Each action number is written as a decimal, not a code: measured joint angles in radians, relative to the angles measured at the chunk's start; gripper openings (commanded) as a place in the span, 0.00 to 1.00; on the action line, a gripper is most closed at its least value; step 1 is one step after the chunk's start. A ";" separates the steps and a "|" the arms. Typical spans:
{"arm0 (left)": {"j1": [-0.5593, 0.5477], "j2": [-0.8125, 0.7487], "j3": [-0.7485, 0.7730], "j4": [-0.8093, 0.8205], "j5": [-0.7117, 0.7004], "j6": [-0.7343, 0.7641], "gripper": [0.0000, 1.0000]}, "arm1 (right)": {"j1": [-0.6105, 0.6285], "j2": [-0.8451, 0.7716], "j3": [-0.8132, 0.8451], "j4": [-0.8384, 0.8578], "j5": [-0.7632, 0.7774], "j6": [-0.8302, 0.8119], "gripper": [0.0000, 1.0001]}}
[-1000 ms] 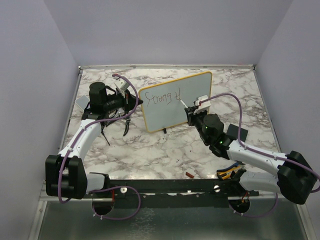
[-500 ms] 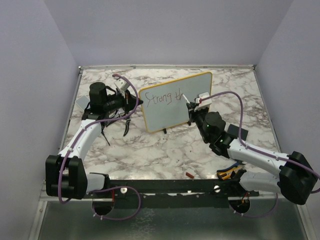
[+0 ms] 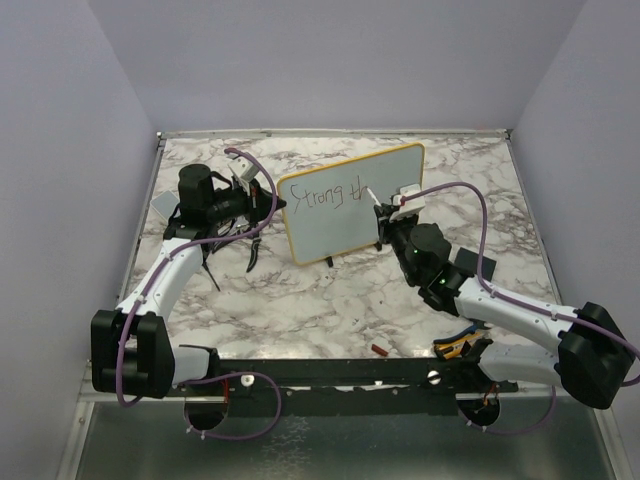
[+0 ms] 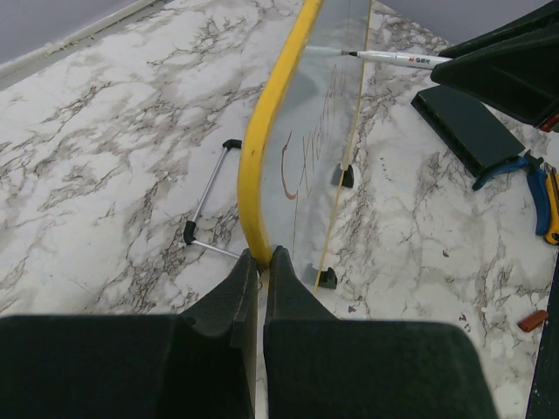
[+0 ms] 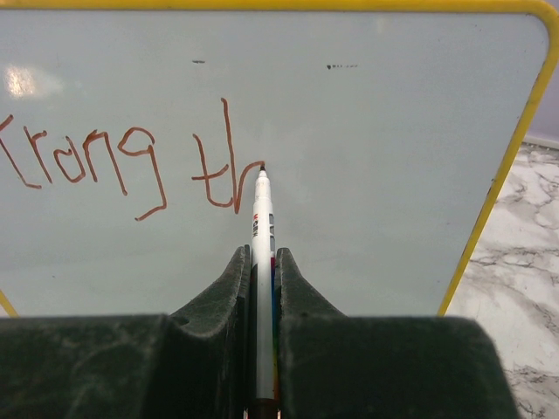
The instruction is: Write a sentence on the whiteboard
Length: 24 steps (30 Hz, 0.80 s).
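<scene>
Whiteboard (image 3: 335, 228): stands upright on small black feet, on the far half of the marble table (image 3: 300, 300), between the two arms. Yellow frame, pale face turned toward the right arm.

Sentence (image 3: 325, 192): one line of thin dark letters across the upper face, reading "Strong th"; unfinished.

Left gripper (image 4: 260, 257): fingers closed on the whiteboard's yellow frame, pinching its left edge well above the table.

Right gripper (image 5: 260, 262): fingers clamped on a marker (image 5: 260, 223), which lies straight along the gap between them, pointing at the whiteboard.

Marker: white barrel, dark tip touching the whiteboard at the end of the "h".

Slab (image 4: 467, 127): small, dark, flat on the table, to the right of the whiteboard, apart from it.

Pliers (image 4: 524, 170): blue and yellow handles, lying near the slab, toward the table's near edge.

Red piece (image 3: 380, 350): small, at the table's near edge.
</scene>
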 measured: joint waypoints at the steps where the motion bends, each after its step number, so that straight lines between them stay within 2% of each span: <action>1: 0.000 0.000 0.000 0.000 0.000 0.000 0.00 | 0.000 0.000 -0.005 -0.005 0.000 0.007 0.01; 10: 0.000 0.000 0.000 0.000 -0.001 0.000 0.00 | 0.000 0.000 -0.034 -0.021 0.000 0.052 0.01; 20: 0.000 -0.001 0.000 -0.001 0.000 0.000 0.00 | 0.000 -0.107 -0.033 -0.036 -0.002 0.031 0.01; 24: 0.000 -0.001 0.000 -0.001 0.000 0.000 0.00 | 0.000 -0.093 -0.017 -0.031 -0.002 0.005 0.00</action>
